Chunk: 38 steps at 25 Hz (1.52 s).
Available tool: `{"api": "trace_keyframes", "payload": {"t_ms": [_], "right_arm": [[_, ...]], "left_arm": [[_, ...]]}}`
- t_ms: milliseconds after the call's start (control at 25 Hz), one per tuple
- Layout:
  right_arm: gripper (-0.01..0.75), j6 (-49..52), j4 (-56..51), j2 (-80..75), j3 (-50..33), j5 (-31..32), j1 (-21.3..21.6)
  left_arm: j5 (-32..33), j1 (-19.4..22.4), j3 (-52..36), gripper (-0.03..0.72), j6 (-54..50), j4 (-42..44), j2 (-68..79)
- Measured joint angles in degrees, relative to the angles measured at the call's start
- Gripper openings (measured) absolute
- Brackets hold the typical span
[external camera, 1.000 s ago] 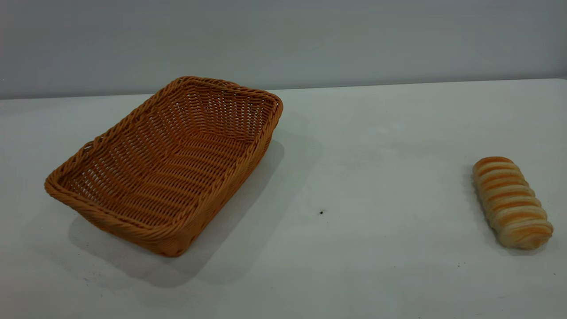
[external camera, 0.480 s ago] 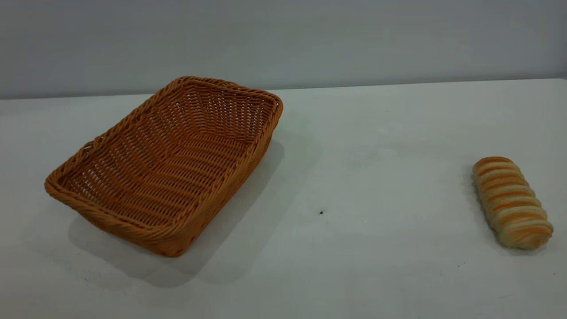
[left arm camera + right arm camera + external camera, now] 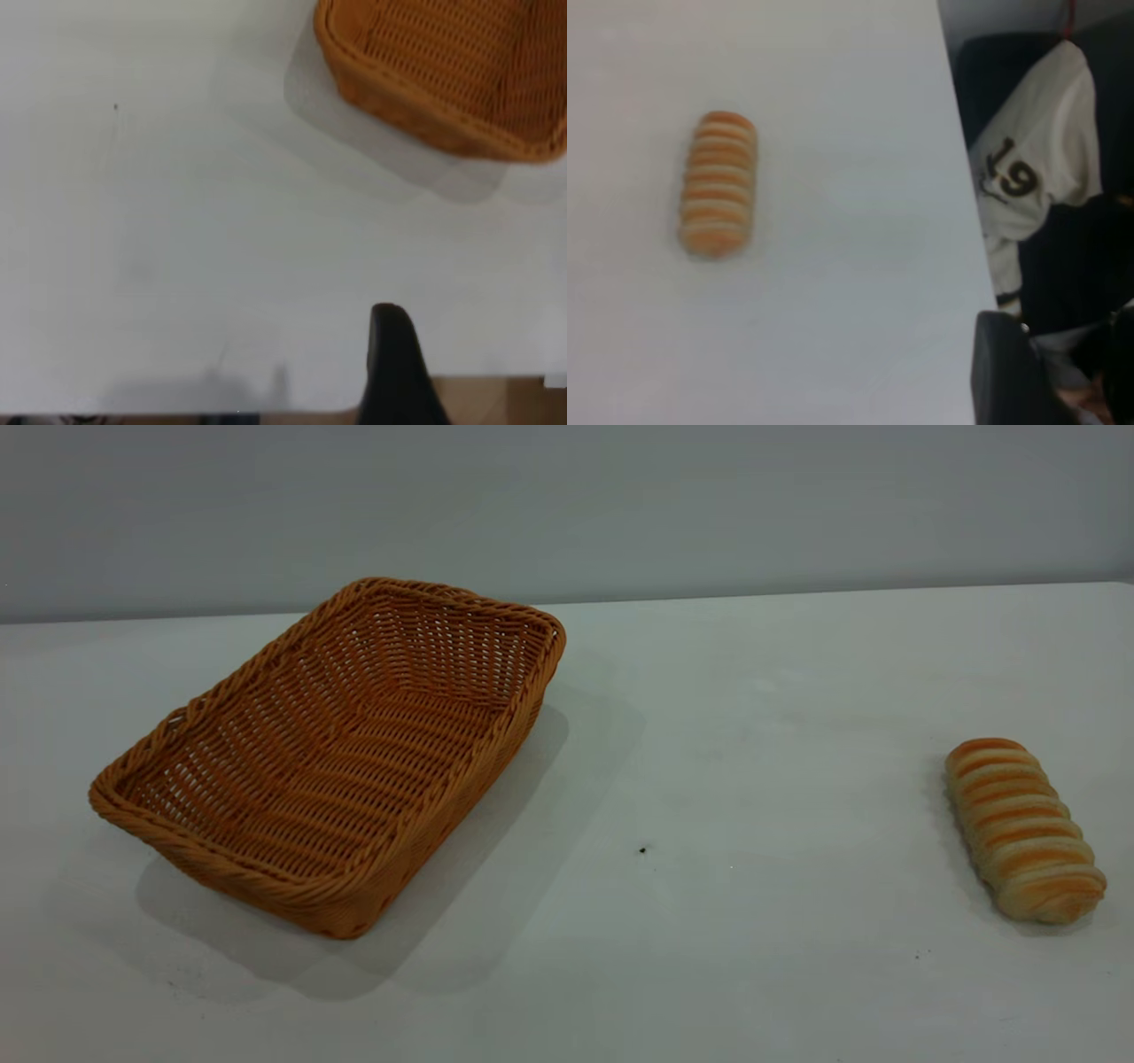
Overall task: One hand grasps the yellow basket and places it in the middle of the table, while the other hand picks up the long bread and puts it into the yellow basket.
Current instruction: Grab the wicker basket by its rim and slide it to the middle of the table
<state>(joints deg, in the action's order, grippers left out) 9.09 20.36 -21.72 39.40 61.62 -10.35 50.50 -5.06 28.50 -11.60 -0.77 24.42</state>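
In the left wrist view, only one black finger (image 3: 394, 363) of the left gripper showed, hanging over the near edge of the white table (image 3: 177, 248). Whether that gripper was spread or closed could not be told. It held nothing visible and was well apart from the yellow basket (image 3: 443, 66).

In the right wrist view, two dark finger tips (image 3: 1005, 372) of the right gripper sat beyond the table's side edge, with a gap between them and nothing held. The long bread (image 3: 718, 183) lay flat on the table, well apart from them. A white garment with the number 19 (image 3: 1032, 177) hung past the table edge.

From the exterior view, no arm appeared. The yellow basket (image 3: 332, 753) rested on the table's (image 3: 709, 779) left part, empty. The long bread (image 3: 1023, 828) lay far to the right, striped side up.
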Motion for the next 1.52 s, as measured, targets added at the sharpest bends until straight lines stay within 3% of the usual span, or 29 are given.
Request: {"api": "trace_keyframes", "payload": {"t_ms": [360, 680, 880, 1520], "right_arm": [[0.306, 4.38, -0.46, -16.61, 4.9, -3.44, 0.0], [0.306, 4.93, -5.37, -21.96, 4.9, -5.43, 0.0], [0.306, 4.93, -7.28, -22.77, 4.9, -6.18, 0.0], [0.306, 4.93, -9.19, -22.77, 4.9, -7.08, 0.0]], "left_arm": [[-13.42, 0.0, 0.0, 0.513, -5.69, -1.11, 21.5], [-20.54, 0.0, 0.47, 0.513, -15.16, -1.33, 37.77], [-27.32, 0.0, 0.59, 0.513, -18.94, -6.11, 47.12], [-30.02, 0.0, 15.28, 0.513, -19.2, -17.93, 73.08]]}}
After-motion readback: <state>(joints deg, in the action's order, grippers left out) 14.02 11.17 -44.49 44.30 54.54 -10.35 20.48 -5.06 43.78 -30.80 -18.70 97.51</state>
